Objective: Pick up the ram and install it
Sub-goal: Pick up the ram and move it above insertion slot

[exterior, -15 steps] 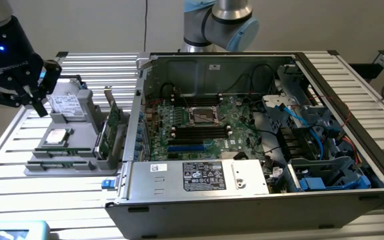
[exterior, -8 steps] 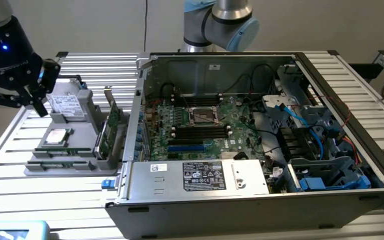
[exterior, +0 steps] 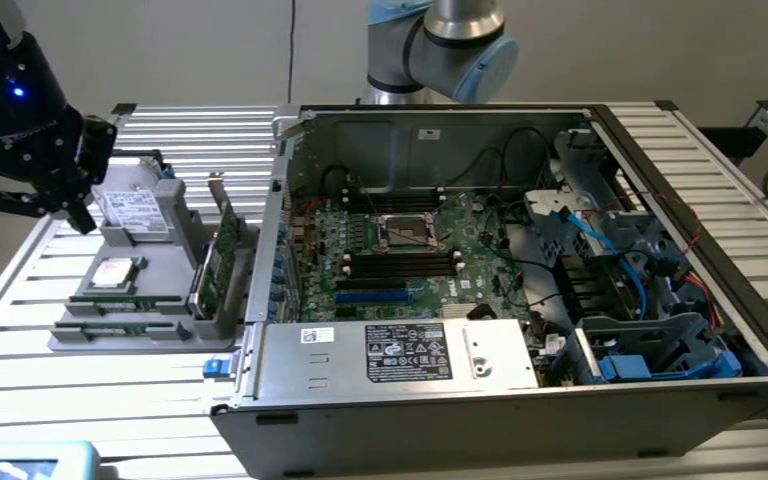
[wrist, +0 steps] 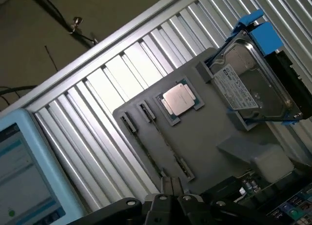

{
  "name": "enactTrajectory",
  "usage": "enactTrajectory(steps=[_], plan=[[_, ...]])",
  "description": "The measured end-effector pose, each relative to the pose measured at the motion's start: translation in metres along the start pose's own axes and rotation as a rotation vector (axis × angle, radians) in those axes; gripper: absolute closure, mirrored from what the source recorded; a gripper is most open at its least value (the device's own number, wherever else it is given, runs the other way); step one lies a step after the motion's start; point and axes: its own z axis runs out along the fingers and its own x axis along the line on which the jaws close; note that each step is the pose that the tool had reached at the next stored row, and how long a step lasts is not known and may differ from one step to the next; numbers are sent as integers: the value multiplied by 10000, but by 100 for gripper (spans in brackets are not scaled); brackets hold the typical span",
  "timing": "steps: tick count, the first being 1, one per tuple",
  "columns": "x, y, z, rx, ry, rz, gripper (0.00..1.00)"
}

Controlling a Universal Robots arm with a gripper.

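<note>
Two ram sticks lie edge-up in slots at the near end of a grey parts tray (exterior: 157, 335): one ram stick (exterior: 115, 301) (wrist: 165, 141) and a second stick (exterior: 120, 327) (wrist: 146, 149) beside it. My black gripper (exterior: 40, 200) (wrist: 170, 188) hangs above the tray's far corner on the exterior view's left, clear of the sticks. Its fingers are shut with nothing between them. The open computer case (exterior: 518, 395) lies to the exterior view's right of the tray, with the motherboard (exterior: 398, 250) and its dark memory slots (exterior: 398, 264) exposed.
The tray also carries a hard drive (exterior: 131, 210) (wrist: 253, 86) in a blue frame, a processor (exterior: 117, 268) (wrist: 178, 99) and an upright green expansion card (exterior: 228, 245). Cables and drive cages (exterior: 624, 300) crowd the case's right side. A light blue device (wrist: 24, 176) sits at the slatted table's edge.
</note>
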Motion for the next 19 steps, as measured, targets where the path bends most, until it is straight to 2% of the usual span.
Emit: enactTrajectory(steps=[11, 19], plan=[[0, 0, 2, 17, 28, -2001, 89], [0, 0, 2, 150, 11, -3451, 89]])
